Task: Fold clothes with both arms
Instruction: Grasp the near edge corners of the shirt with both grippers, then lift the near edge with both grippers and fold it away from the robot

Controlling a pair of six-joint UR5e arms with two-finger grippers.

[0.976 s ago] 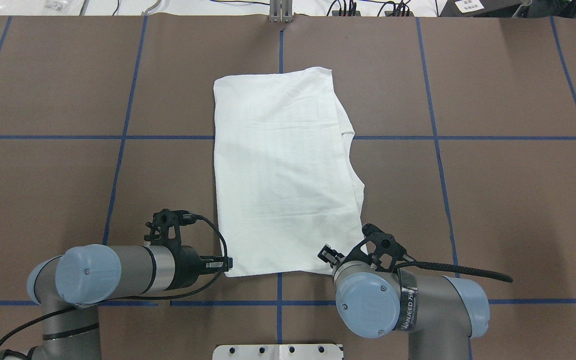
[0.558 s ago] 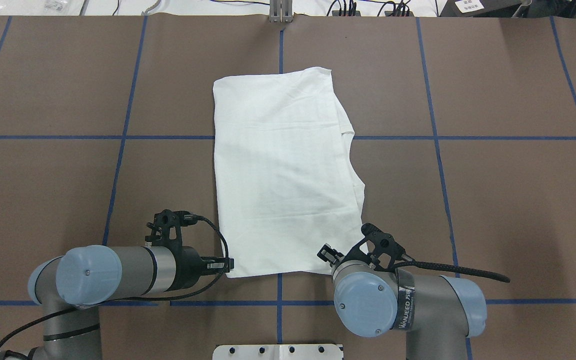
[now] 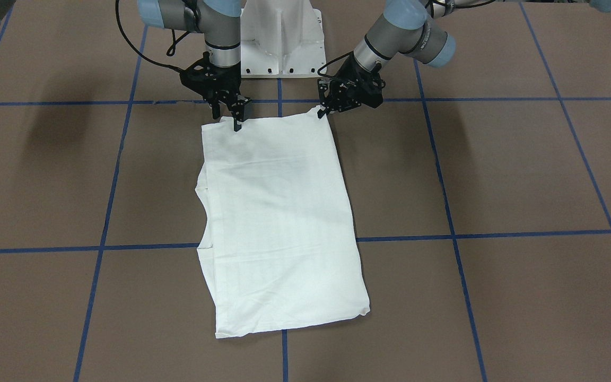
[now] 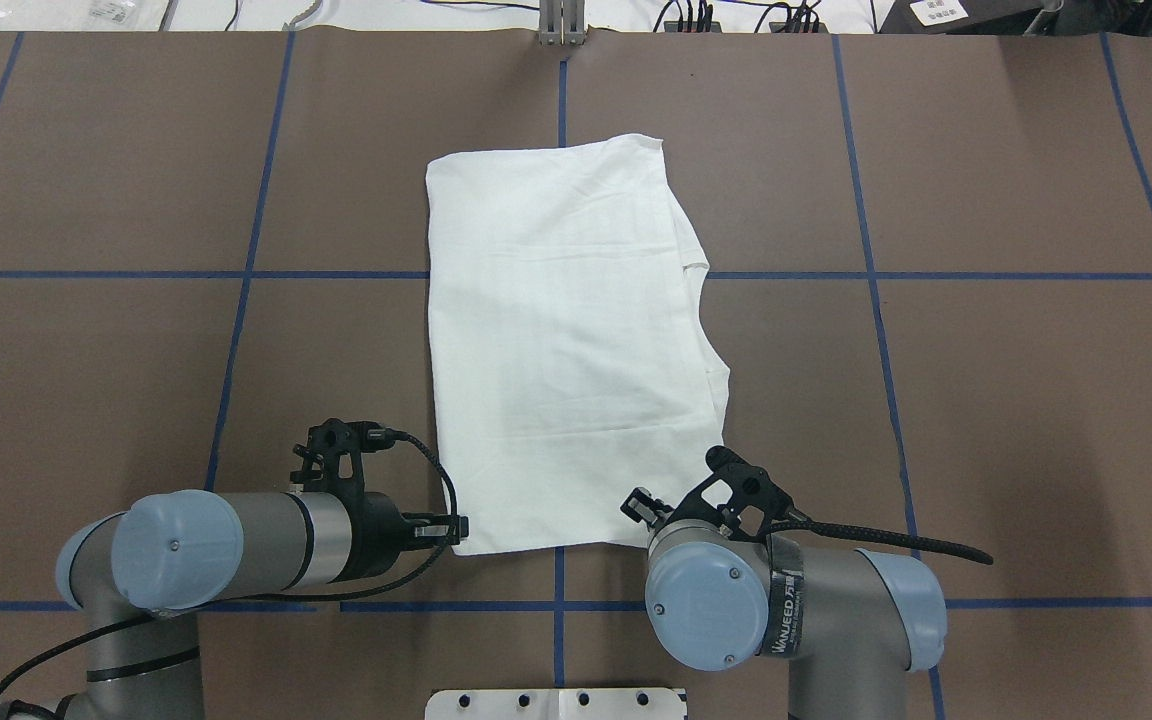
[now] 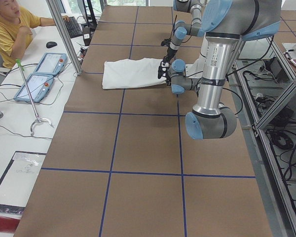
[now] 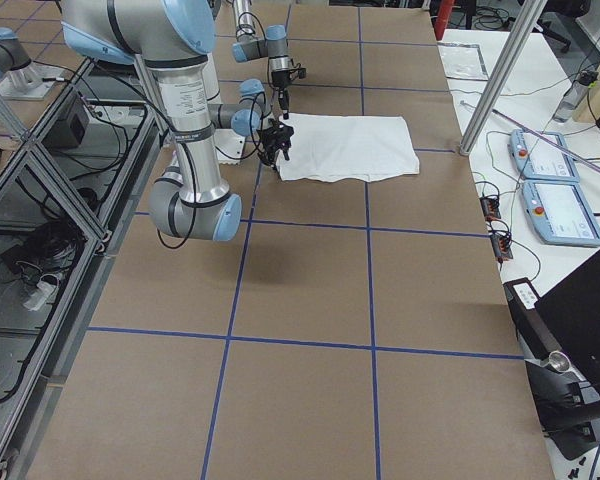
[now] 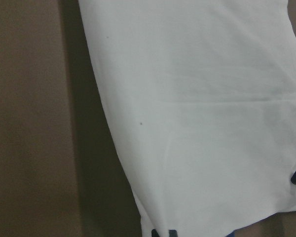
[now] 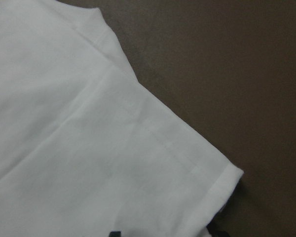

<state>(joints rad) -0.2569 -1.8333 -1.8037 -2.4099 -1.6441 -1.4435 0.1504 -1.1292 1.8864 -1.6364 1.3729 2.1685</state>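
Observation:
The white shirt [image 4: 566,350] lies flat in the middle of the table, folded into a long panel with its plain side up; no print shows. It also shows in the front view [image 3: 279,223]. My left gripper [image 4: 457,530] lies low at the shirt's near left corner, also seen in the front view [image 3: 322,109]. Its fingertips [image 7: 163,232] are closed on the cloth edge. My right gripper [image 3: 227,119] points down over the near right corner. Its fingertips [image 8: 116,233] stand apart astride the hem corner, open. In the overhead view its fingers show just past the wrist.
The white pedestal base [image 3: 282,37] stands just behind both grippers. Blue tape lines cross the brown table [image 4: 986,420]. An aluminium post [image 4: 561,20] stands at the far edge. A seated operator [image 5: 10,29] and teach pendants [image 5: 42,74] are beyond the table's far side.
My right arm has shifted a little to the left and forward over the shirt's near right corner. The left arm and the shirt have not moved.

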